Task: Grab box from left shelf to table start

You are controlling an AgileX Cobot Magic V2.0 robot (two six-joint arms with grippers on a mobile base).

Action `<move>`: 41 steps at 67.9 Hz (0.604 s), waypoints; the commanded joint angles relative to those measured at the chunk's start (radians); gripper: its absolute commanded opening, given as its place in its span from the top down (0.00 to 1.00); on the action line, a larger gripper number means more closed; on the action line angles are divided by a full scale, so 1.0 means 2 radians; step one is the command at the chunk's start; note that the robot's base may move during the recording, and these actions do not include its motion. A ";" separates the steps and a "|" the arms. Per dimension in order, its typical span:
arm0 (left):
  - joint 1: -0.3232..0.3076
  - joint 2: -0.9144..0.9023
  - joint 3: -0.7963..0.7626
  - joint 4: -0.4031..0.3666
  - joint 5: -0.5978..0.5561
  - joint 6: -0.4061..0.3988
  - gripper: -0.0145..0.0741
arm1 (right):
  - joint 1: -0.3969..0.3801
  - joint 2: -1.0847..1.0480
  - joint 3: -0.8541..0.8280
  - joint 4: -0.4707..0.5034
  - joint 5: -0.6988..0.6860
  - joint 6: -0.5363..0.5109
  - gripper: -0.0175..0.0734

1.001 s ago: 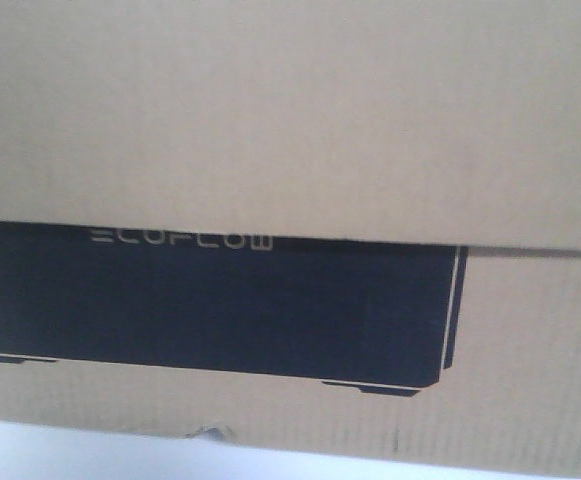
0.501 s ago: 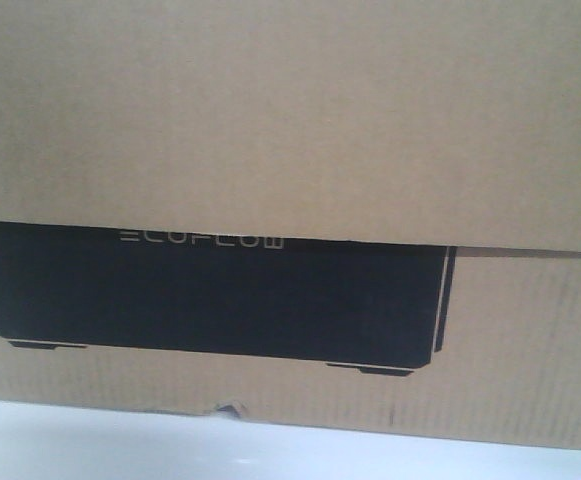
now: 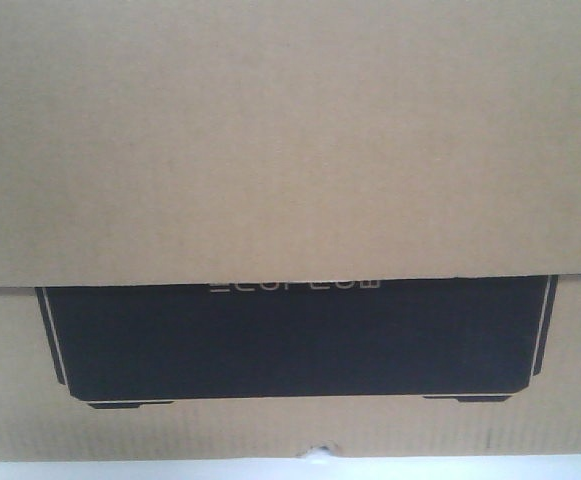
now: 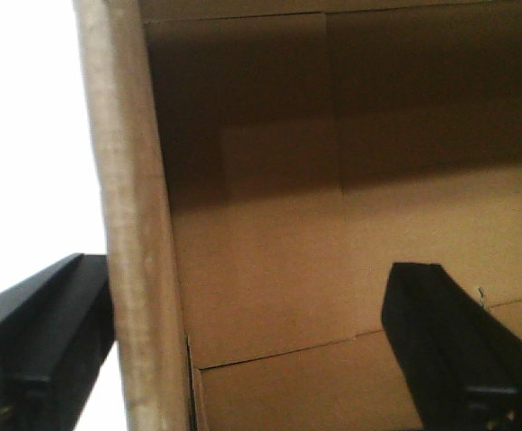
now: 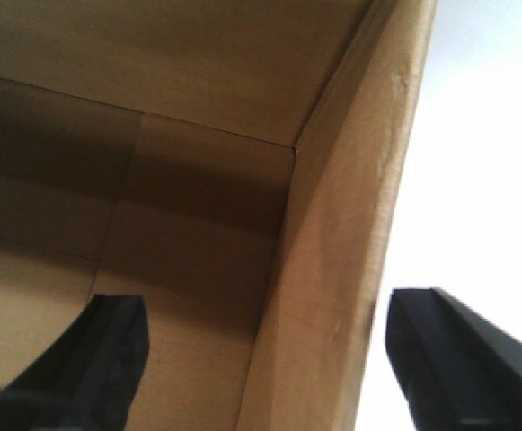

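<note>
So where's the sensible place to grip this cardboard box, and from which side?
By its two upright side walls, from above through the open top. The box is too wide for one gripper. Each wall is thin: the left gripper and right gripper each straddle one, a finger inside and one outside.

The large brown corrugated cardboard box (image 3: 290, 140) looks matt and faintly ribbed, its flat black printed panel (image 3: 290, 345) matt too; a nick frays its lower edge. The wall edges look fibrous. The black gripper fingers (image 4: 440, 332) appear as smooth, dull plastic
</note>
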 commanded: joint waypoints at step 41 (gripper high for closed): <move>-0.003 -0.141 -0.020 0.046 -0.026 0.002 0.36 | -0.001 -0.177 -0.011 -0.005 -0.024 0.000 0.16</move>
